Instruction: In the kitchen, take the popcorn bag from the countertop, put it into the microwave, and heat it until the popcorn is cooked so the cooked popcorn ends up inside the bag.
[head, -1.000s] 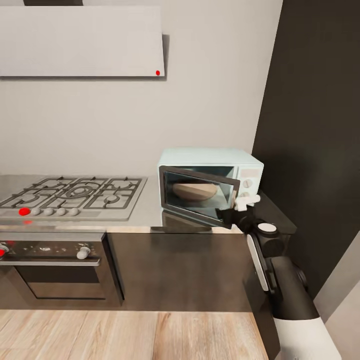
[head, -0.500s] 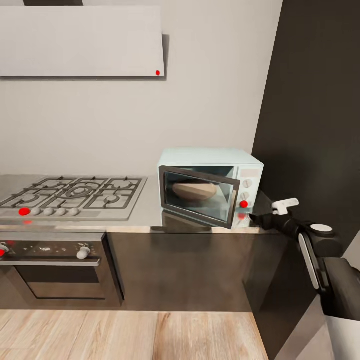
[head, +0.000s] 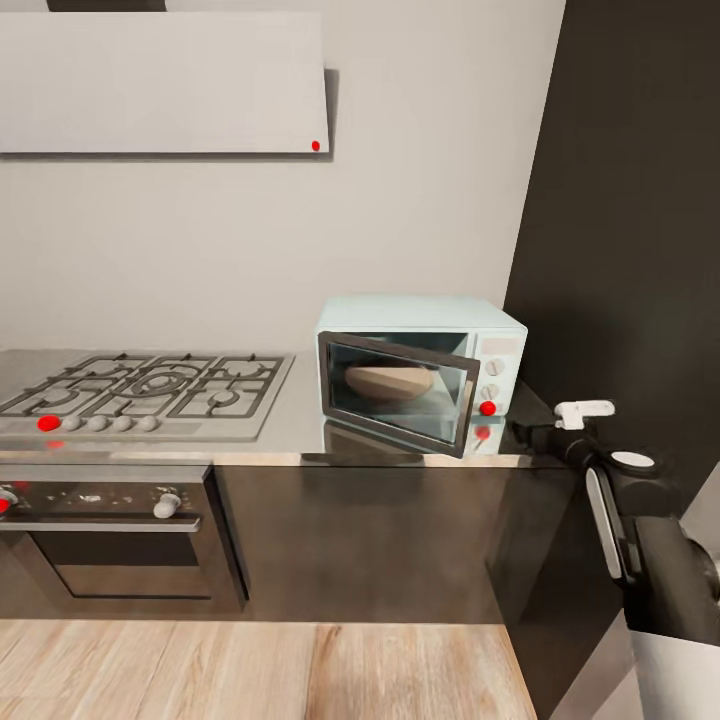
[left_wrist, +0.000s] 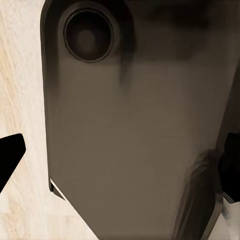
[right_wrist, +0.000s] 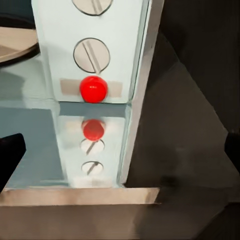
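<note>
1. The right gripper (head: 520, 432) hung just off the front steel edge of the long grey brushed-metal countertop (head: 300, 425), level with the control-panel side of the pale mint-blue boxy microwave (head: 420, 370) and apart from it.
2. Right gripper state: in the right wrist view one dark fingertip (right_wrist: 10, 157) sat at each side border, so the jaws stood wide with nothing between them.
3. Straight ahead of the right gripper: the microwave's side panel, with white slotted knobs (right_wrist: 91, 54) and a red round button (right_wrist: 93, 89) below them. The button and knobs were mirrored in the shiny countertop.
4. The microwave's dark glass door (head: 400, 393) stood part open, its free edge swung out towards the right gripper. A gap of bare countertop lay between that edge and the gripper.
5. Inside, the round beige turntable (head: 390, 382) was seen through the glass. Whether the popcorn bag sat there, I could not tell.
6. Beyond the gripper on its outer side: a tall dark wall panel (head: 630, 250), close to the microwave's corner, leaving little room there.
7. Left gripper: dark fingertips (left_wrist: 10, 155) at both borders of the left wrist view, jaws wide, facing a dark robot body part (left_wrist: 135, 125) over pale wooden floor (left_wrist: 20, 75).
8. Far from the right gripper, past the microwave: a steel gas hob (head: 150, 390) with black grates.
</note>
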